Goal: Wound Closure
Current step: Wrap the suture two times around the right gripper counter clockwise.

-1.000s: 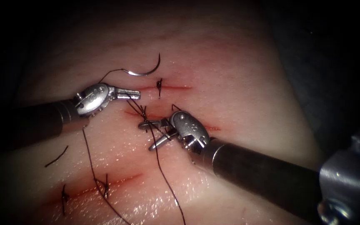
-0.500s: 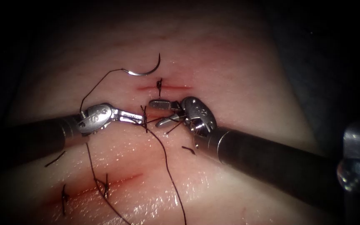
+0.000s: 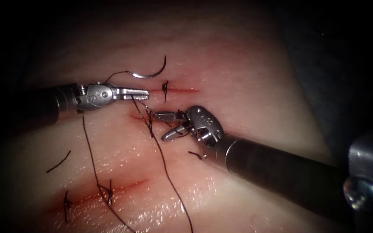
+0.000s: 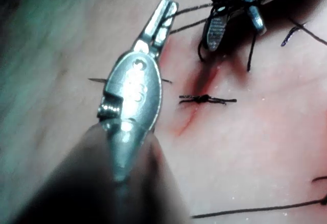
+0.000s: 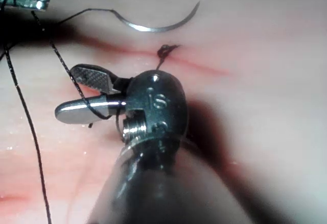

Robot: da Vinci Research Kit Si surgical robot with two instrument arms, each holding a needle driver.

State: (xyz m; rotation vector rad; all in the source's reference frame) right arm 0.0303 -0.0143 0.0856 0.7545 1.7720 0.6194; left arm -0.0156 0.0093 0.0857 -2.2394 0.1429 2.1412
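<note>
Between the two upper cuts, my left tool (image 3: 141, 92) grips the thread (image 3: 160, 155) shut; my right tool (image 3: 165, 126) gapes, thread looped around it. Needle (image 3: 150, 74) lies free on the tissue (image 3: 247, 86). Mid-knot, I judge; tightening needs the thread's free end caught.

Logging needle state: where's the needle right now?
Endoscope view: the needle lies free on the tissue, held by neither tool, just above the upper cut and the left tool.

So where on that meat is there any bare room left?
Bare: tissue right of the needle, above the right claw. Crowded: the middle, where the left claw grips thread, the right claw gapes empty, and stitched cuts lie below.
</note>
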